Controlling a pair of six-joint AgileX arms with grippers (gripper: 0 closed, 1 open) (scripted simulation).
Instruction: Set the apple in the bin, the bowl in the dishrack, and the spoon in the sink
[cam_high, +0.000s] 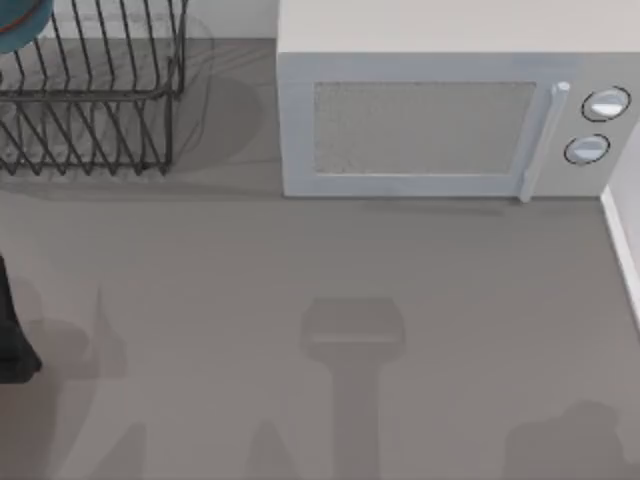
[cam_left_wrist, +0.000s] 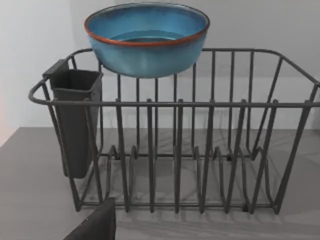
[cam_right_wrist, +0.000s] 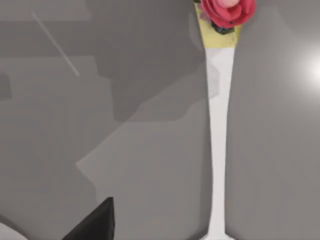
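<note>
Grey surface (cam_high: 300, 280) carries the dishrack (cam_left_wrist: 190, 150), bowl (cam_left_wrist: 146, 37) at its top edge; both arms' fingers' state: cannot tell.

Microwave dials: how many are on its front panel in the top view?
2. Both sit on the microwave at the right end of its front, past the door handle: upper dial, and lower dial just beneath it. The frame edge may hide more.
</note>
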